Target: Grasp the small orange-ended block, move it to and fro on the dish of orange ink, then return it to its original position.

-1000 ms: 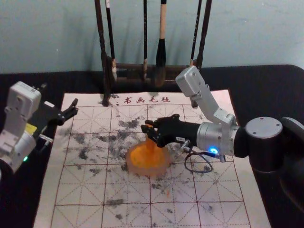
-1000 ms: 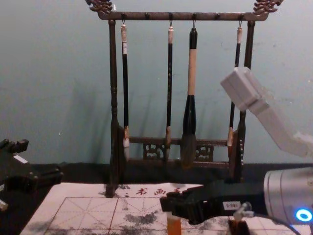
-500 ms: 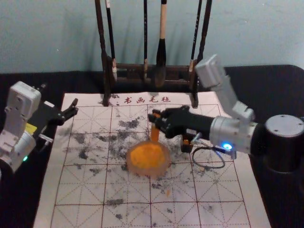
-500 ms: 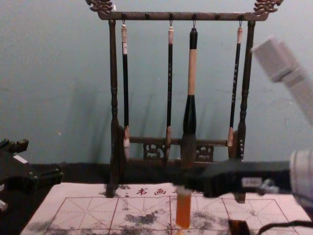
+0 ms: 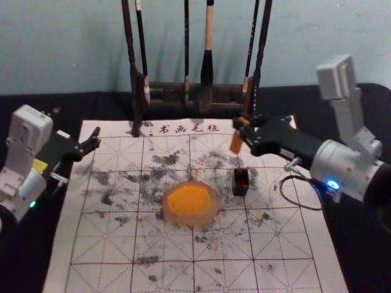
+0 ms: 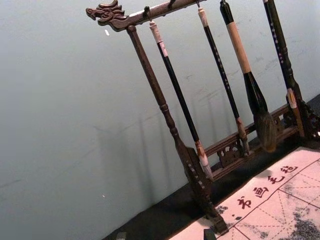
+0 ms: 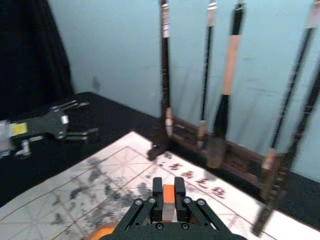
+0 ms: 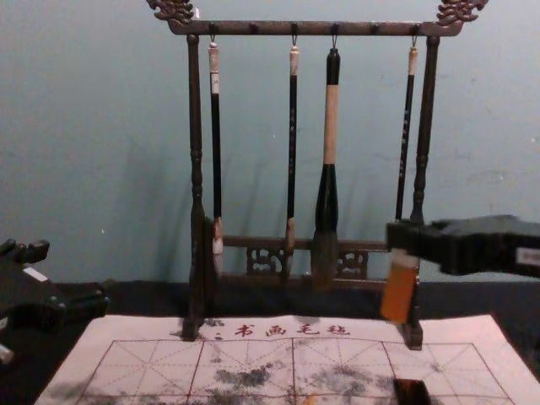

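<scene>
As the right gripper reaches in over the far right part of a white felt mat, its fingers are closed on a small orange-ended block, one per side, near the block's upper end. Head & chest cams show the block held up in the air, tilted, lower end leaning toward robot's L. Orange upper end pokes up btwn the fingers in the R wrist view, w/ a pale band next to it. Nearer the robot, a small dark glossy box w/ brownish top stands on the mat; just L of it, apart, sits a round pinkish dish of orange ink. Mat bears red grid lines, red characters, blk. ink blots & a few orange smears. The left gripper, parked off the mat's L edge above the black-covered bench, is spread wide & empty. In bkgd., at mat's far edge: dark carved wooden rack w/ four hanging brushes, one much thicker.
</scene>
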